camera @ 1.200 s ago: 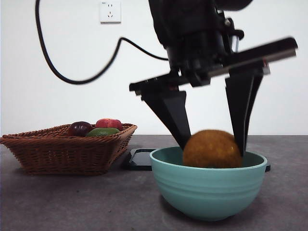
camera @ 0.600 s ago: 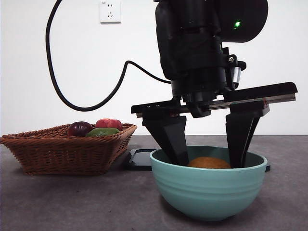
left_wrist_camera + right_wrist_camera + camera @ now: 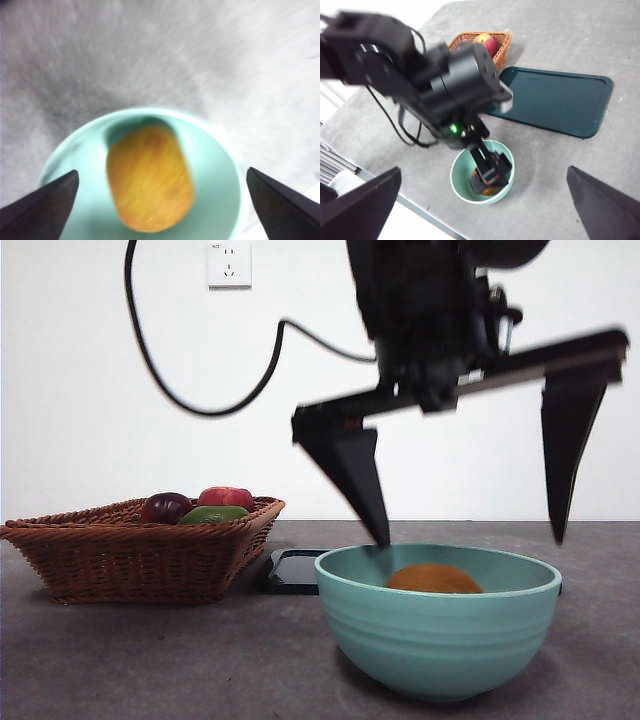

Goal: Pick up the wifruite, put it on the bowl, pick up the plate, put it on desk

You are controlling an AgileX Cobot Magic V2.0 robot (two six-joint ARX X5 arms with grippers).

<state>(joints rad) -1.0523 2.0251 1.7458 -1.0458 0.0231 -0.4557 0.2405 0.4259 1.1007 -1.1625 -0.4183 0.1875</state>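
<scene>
Wifruite (image 3: 434, 579) lying loose inside bowl (image 3: 438, 630) on worktop (image 3: 150, 660). Left tool (image 3: 468, 530) above bowl rim — jaws spread wide, gripping nothing. Right tool (image 3: 485, 200) high above worktop — jaws wide apart, unloaded.

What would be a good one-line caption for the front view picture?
Open left gripper hangs above the teal bowl, the orange-brown wifruite lying inside.
</scene>
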